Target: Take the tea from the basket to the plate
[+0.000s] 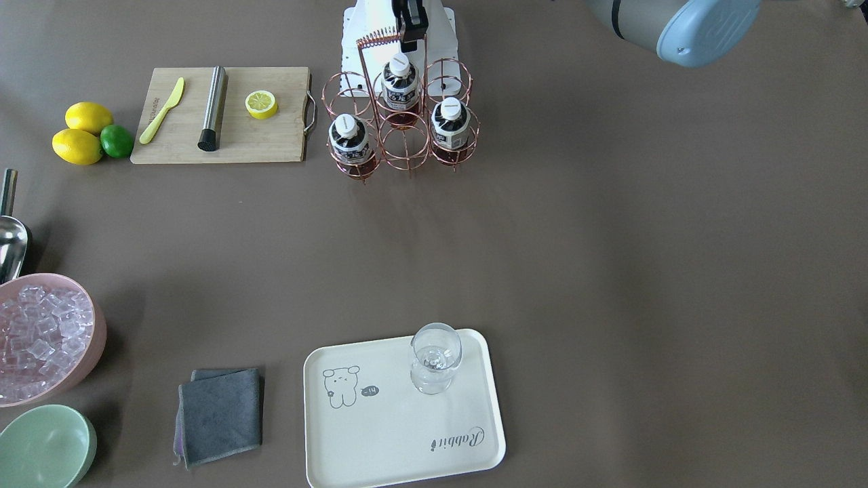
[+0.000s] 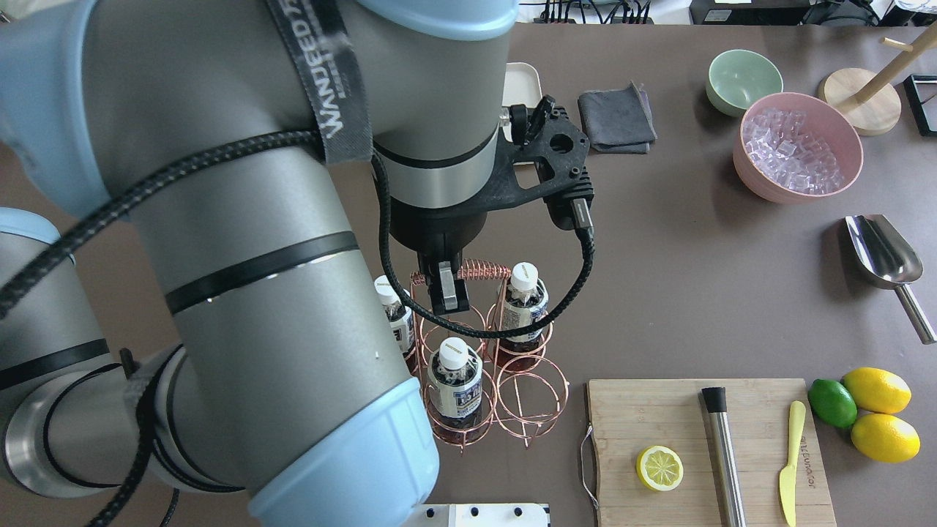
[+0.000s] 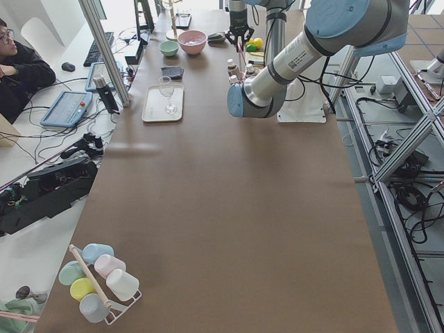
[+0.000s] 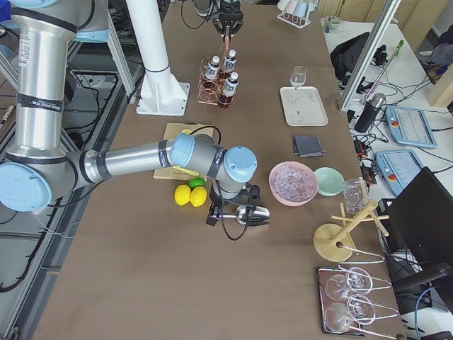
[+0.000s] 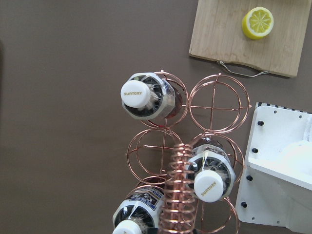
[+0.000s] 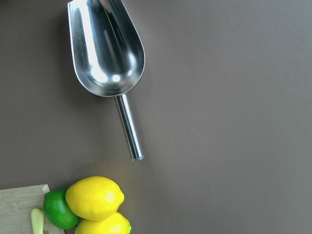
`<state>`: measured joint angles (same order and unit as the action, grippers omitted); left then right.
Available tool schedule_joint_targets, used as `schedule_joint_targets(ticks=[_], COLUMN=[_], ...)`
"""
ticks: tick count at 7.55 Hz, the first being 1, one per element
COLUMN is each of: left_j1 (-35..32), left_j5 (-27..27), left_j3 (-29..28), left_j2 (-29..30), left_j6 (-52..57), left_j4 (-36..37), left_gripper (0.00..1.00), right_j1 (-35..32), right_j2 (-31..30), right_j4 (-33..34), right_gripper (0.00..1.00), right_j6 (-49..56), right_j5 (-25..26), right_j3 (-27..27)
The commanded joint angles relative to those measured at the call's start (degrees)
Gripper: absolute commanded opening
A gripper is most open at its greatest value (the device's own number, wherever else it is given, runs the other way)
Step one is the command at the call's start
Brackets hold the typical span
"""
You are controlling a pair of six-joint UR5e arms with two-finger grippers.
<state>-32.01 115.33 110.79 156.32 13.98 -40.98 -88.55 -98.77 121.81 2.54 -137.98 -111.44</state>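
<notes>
The tea [image 1: 399,87] sits in the copper wire basket [image 5: 214,104], close in front of the robot's base. One bottle stands in the middle ring of the row nearest the robot. Two more bottles [image 1: 350,139] [image 1: 449,122] stand in the outer rings of the far row, and the other three rings hold nothing. All three bottles are upright with their white caps on. The left gripper [image 2: 446,293] hangs right over the basket, gripping the coiled top of the handle [image 2: 476,271]. Its fingers are nearly closed, with the handle held between them. The plate [image 1: 393,434] lies well away across the table on the operators' side, and a clear stemmed glass [image 1: 435,359] stands on one corner of it. A folded grey cloth [image 1: 220,413] lies just beside the plate. Next to the basket is a wooden cutting board [image 1: 224,135] with half a lemon [image 1: 261,104] on it. Off at the table's right end the right gripper [image 4: 230,212] hovers near a steel scoop [image 6: 107,48], and I can't tell how far its fingers are open.
</notes>
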Motion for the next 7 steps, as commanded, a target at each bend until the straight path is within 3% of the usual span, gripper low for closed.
schedule_joint_targets(ticks=[1, 2, 3, 5, 6, 7], left_j1=[3.8, 4.3, 4.3, 4.3, 4.3, 4.3], left_j5=[-1.6, -1.7, -1.7, -1.6, -1.6, -1.6], left_j3=[-1.7, -1.8, -1.7, -1.6, -1.6, -1.5], left_j2=[-0.2, -0.4, -0.4, -1.3, -1.3, -1.3], left_j6=[-0.2, -0.2, -0.2, -0.2, -0.2, -0.3], left_j4=[-1.4, -1.4, -1.3, -1.4, -1.3, -1.3], left_gripper=[0.00, 0.00, 0.00, 0.00, 0.00, 0.00], right_j1=[0.5, 0.8, 5.9, 4.7, 4.8, 5.1], right_j2=[1.3, 1.3, 2.1, 2.3, 3.0, 6.3], right_j4=[1.9, 1.9, 1.8, 4.2, 4.7, 4.6], right_gripper=[1.00, 1.00, 1.00, 1.00, 1.00, 1.00], right_j6=[-0.2, -0.2, -0.6, -0.6, -0.8, -2.5], right_j5=[2.3, 3.3, 3.8, 6.1, 5.1, 0.4], right_j3=[-1.5, -2.5, -2.7, -5.8, -6.3, -6.2])
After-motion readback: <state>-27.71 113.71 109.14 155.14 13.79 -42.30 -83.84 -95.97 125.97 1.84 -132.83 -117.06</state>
